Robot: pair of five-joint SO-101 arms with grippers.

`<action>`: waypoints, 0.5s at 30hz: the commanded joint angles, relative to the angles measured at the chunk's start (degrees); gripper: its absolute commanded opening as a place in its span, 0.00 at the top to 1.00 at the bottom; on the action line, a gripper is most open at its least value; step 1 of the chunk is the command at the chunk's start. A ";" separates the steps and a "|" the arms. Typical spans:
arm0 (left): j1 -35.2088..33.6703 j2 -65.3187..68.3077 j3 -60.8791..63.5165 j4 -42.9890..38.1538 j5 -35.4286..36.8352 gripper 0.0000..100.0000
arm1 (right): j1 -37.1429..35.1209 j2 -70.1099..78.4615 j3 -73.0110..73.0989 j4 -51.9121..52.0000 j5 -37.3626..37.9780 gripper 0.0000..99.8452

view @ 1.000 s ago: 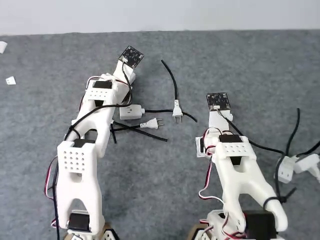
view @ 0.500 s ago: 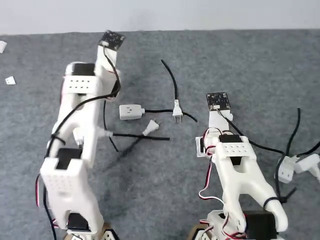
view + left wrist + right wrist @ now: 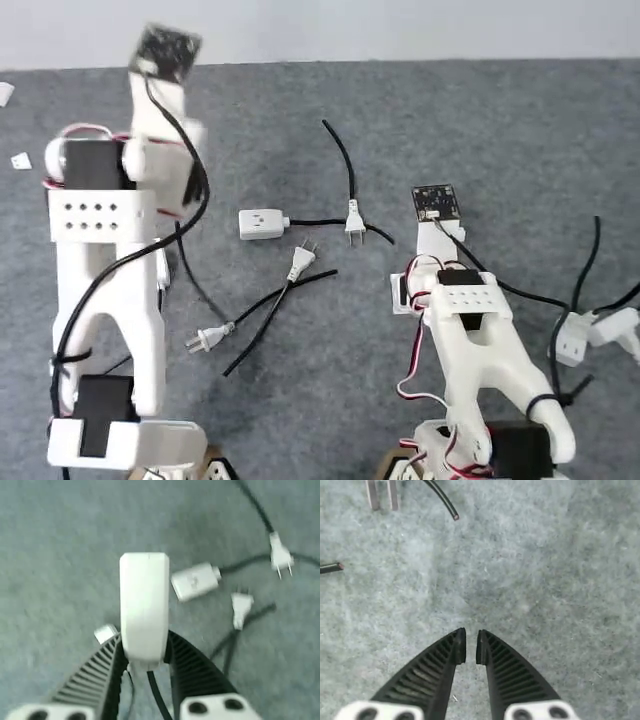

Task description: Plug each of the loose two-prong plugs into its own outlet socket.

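Note:
My left gripper (image 3: pixel 145 652) is raised above the carpet and shut on a white outlet socket (image 3: pixel 144 605), whose black cord hangs down between the fingers. That cord trails to a cut end near a two-prong plug (image 3: pixel 205 341) on the carpet. A second white socket (image 3: pixel 262 224) (image 3: pixel 195 581) lies flat, with a loose plug (image 3: pixel 300 263) (image 3: pixel 241 607) just beside it and another plug (image 3: pixel 354 222) (image 3: pixel 280 557) farther off. My right gripper (image 3: pixel 470 647) is low over bare carpet, shut on nothing, a short way from that farther plug's prongs (image 3: pixel 381 492).
Black cords cross the grey carpet between the arms (image 3: pixel 270 310), and a cut cord end (image 3: pixel 442 502) lies ahead of my right gripper. More white sockets (image 3: pixel 572 340) with cords lie at the far right. Paper scraps (image 3: pixel 20 160) sit at the far left.
My left arm has risen and swung left with the socket in its grip, dragging the cord and uncovering a plug at the lower left. The nearby plug shifted a little. The right arm kept still.

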 commanded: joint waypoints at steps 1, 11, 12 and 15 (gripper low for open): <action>1.23 -3.16 13.93 -1.49 -0.18 0.99 | 0.04 -0.13 -2.73 -1.10 0.79 0.96; 13.01 -27.43 61.41 -27.60 1.32 0.99 | 0.04 -0.13 -2.73 -1.19 0.79 0.96; 15.21 -30.42 64.84 -29.19 3.08 0.99 | 0.04 -0.13 -2.73 -1.19 0.79 0.96; 21.36 -36.92 72.84 -32.70 8.53 0.99 | 0.04 -0.13 -2.73 -1.19 0.79 0.96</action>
